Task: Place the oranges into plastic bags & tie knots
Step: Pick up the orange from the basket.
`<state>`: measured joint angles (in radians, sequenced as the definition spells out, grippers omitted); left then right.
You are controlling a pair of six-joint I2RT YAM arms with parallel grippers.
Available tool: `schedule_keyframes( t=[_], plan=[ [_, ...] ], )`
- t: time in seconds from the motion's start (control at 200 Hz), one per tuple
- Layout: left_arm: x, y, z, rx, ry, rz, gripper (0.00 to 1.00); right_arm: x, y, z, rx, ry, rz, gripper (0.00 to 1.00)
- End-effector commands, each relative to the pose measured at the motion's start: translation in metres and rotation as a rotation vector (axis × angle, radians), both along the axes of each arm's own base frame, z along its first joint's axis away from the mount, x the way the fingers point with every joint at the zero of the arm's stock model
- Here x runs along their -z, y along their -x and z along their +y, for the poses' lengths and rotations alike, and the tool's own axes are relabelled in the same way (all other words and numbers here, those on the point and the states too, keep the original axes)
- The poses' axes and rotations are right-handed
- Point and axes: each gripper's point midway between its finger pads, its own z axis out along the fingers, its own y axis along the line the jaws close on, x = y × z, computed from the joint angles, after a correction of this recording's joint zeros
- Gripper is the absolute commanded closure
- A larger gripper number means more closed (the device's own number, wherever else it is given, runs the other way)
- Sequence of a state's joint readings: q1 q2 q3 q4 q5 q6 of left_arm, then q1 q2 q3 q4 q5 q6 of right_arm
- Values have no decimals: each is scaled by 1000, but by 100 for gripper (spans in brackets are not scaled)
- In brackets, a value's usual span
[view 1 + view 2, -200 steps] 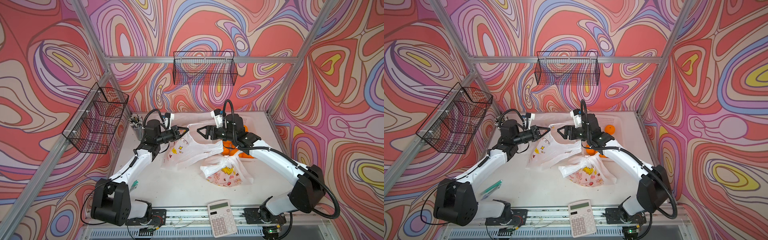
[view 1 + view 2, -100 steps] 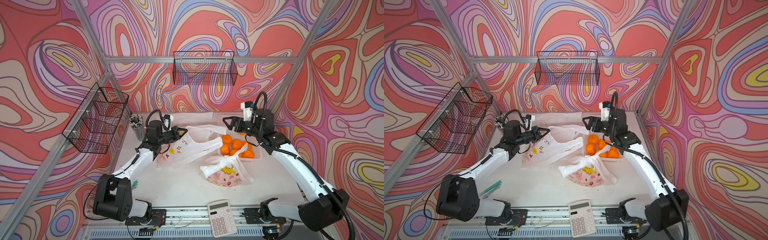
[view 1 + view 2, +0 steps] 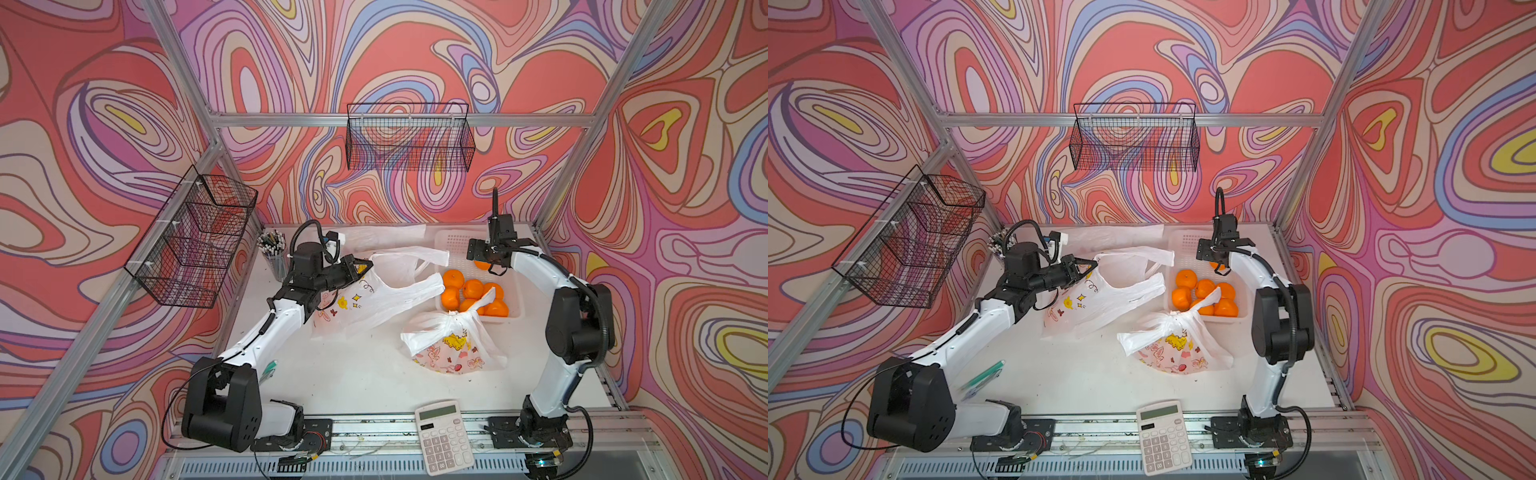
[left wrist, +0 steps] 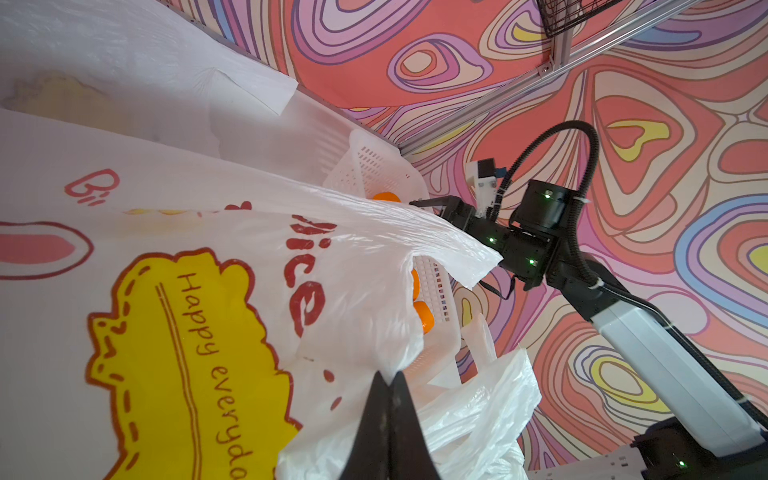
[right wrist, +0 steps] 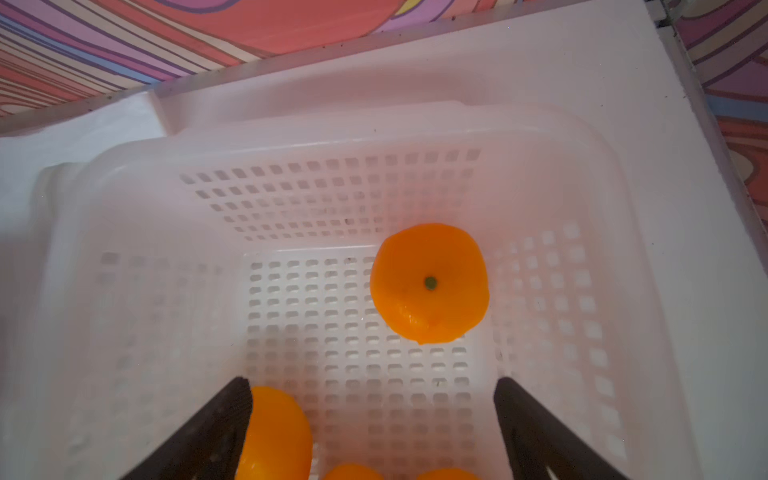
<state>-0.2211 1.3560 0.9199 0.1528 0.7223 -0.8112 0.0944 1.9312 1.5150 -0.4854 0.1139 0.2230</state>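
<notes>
Away from the open bag (image 4: 249, 249) now, hovers over the white basket (image 5: 374, 124) with right gripper (image 5: 372, 384) spread wide above a lone orange (image 5: 429, 282); pinches the bag's rim tight with left gripper (image 4: 388, 376).

**Legible print: one bag only**

In the left wrist view you can read the plastic bag (image 4: 166, 187) that fills most of the frame. Its yellow bubble (image 4: 158, 332) carries thin brown handwriting, "Happy everyda", cut off at the picture's edge. Beside the bubble stand fat red letters "ice"; the letter before them is creased and unclear. Elsewhere on the same bag you see a red outlined word starting with "B". In both top views the calculator (image 3: 444, 440) (image 3: 1163, 436) keys are too small for you to read, as is the print on the knotted bag (image 3: 451, 349).
</notes>
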Motion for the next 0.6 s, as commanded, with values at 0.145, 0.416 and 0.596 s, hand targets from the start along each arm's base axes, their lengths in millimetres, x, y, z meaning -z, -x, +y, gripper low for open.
schedule_keyframes(
  t=[0.145,0.416,0.596],
  plan=[
    [-6,4,2,7,-4,-15,100,39,-24,-26,92,131,56,5],
    [-7,4,1,15,-8,-14,100,70,-41,-23,82,111,82,20],
    [-5,4,1,19,-11,-10,100,51,-44,-19,57,96,39,41]
  ],
)
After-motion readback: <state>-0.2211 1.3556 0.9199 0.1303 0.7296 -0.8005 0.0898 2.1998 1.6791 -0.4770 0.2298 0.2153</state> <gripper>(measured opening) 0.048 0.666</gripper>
